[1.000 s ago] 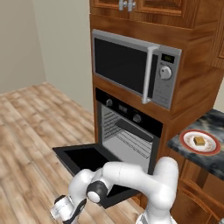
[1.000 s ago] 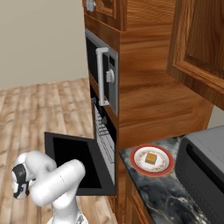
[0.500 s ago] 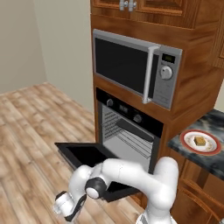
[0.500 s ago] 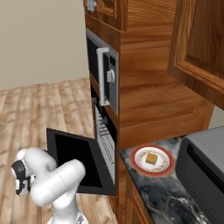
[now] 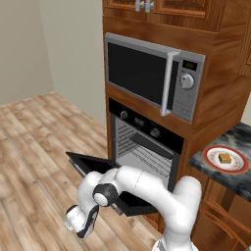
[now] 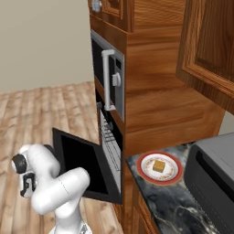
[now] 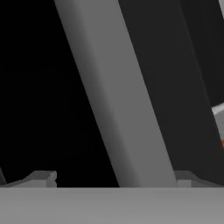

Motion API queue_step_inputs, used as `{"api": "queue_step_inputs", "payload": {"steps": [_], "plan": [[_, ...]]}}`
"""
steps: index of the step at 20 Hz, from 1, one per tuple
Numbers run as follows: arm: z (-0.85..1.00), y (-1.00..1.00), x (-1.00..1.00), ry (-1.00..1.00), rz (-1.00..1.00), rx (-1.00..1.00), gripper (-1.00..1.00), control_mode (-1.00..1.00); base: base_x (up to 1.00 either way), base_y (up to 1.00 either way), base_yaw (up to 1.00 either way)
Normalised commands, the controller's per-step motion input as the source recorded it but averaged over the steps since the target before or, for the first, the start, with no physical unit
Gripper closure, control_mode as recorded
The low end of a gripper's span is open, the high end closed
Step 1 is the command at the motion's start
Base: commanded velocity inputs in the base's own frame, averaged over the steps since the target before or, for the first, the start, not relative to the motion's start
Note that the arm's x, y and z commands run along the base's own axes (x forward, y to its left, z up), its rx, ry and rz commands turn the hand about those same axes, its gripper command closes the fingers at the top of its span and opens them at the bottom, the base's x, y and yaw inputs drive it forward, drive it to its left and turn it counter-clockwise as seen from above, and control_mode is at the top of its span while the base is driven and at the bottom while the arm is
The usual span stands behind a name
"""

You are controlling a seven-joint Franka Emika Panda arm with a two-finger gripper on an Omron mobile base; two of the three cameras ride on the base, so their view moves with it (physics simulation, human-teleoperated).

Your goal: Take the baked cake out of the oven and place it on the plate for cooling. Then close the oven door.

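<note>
Wooden cabinetry frames the oven (image 5: 147, 147), whose door (image 6: 84, 167) is seen half lowered, not yet closed. At three o'clock, on the dark counter, the plate (image 5: 212, 157) already carries the cake (image 5: 225, 158), a small golden-tan square. Below the door, the gripper (image 5: 87, 226) is held with jaws apart beside the handle (image 7: 118, 100).

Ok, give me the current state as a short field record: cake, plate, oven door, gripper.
cake: the baked cake sits on the plate, out of the oven
plate: on the dark stone counter right of the oven
oven door: the oven door is open, partway down
gripper: the gripper is open, low under the door's outer face; hand view shows the grey bar handle between its tips
remaining: close the door
</note>
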Motion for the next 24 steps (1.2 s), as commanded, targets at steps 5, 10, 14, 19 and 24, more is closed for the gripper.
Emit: {"api": "queue_step_inputs", "payload": {"steps": [5, 10, 14, 19, 24], "plan": [[0.65, -0.60, 0.34, -0.09, -0.03, -0.15, -1.00, -1.00, 0.00, 0.00, 0.00], [0.61, -0.70, 0.39, -0.04, -0.03, -0.12, -1.00, -1.00, 0.00, 0.00, 0.00], [0.54, -0.79, 0.47, -0.02, 0.00, -0.09, -1.00, -1.00, 0.00, 0.00, 0.00], [0.48, -0.83, 0.59, 0.00, 0.00, -0.05, -1.00, -1.00, 0.00, 0.00, 0.00], [0.43, -0.89, 0.69, 0.00, 0.00, 0.00, -1.00, -1.00, 0.00, 0.00, 0.00]]}}
